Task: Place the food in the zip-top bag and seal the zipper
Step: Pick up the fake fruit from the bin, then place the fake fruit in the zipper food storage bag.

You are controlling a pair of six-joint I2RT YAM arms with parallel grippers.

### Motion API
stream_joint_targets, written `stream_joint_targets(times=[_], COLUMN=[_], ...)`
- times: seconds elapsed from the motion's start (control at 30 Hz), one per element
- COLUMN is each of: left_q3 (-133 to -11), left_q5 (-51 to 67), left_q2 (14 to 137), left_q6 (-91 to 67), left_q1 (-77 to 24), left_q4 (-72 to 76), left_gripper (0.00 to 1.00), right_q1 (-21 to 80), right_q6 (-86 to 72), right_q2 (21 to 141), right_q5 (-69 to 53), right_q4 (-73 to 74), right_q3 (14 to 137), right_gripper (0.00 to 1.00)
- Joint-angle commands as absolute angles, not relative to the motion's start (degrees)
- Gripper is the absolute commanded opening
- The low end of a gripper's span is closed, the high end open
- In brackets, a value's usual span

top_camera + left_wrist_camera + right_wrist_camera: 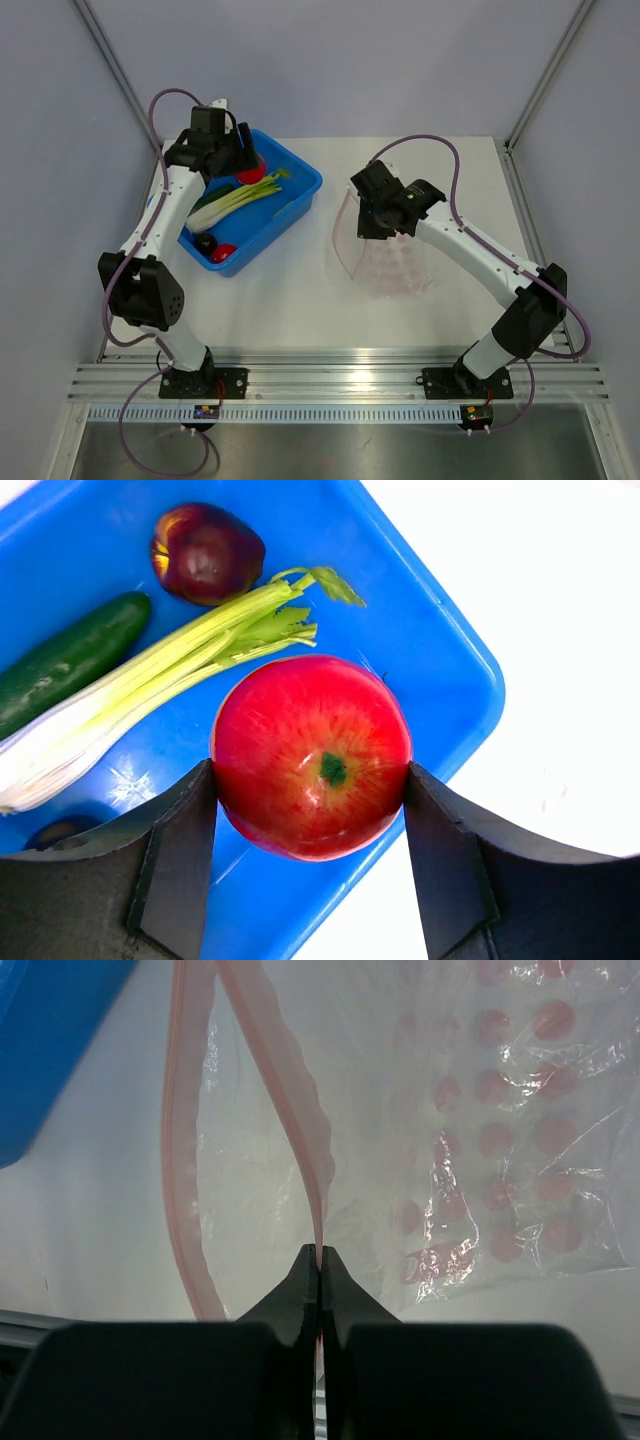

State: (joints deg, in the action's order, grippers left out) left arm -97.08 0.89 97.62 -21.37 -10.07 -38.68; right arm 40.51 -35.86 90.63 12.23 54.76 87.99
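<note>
My left gripper (pixel 310 775) is shut on a red apple (pixel 310 742), both fingers pressed to its sides over the blue bin's (pixel 420 630) edge; from above the left gripper (pixel 245 160) sits at the bin's far end. In the bin lie a pale celery-like stalk (pixel 170 665), a green cucumber (pixel 70 660) and a maroon fruit (pixel 207 552). My right gripper (pixel 319 1252) is shut on the pink zipper (pixel 290 1110) of the zip-top bag (pixel 500 1140), holding that lip up so the mouth gapes. The bag (pixel 395 270) lies right of centre.
The blue bin (pixel 300 185) stands at the back left with a dark fruit (pixel 204 241) and a red fruit (pixel 223 253) at its near end. White table (pixel 300 310) lies between bin and bag. Grey walls close in both sides.
</note>
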Motion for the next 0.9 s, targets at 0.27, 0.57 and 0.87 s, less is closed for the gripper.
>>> stream_joint_targets(times=[0.27,0.57,0.87], left_q3=[-92.9,-91.6,-90.3], left_q5=[2.5,7.1,14.2], left_q2=[91.8,89.2,85.7], left_q6=[-20.0,-20.7,-22.1], left_q1=[-10.0,-10.1,-10.1], left_q4=[-39.4,-39.6,-39.4], left_gripper=[0.38,0.36,0.36], right_q1=[40.8,42.6,43.2], right_q6=[-34.5,-36.4,-37.1], right_q2=[97.5,115.6,120.6], right_q5=[3.4,-2.2,-4.0], right_q4=[46.8,46.1,46.1], right_q3=[98.2,118.8,122.6], right_gripper=[0.00,0.00,0.00])
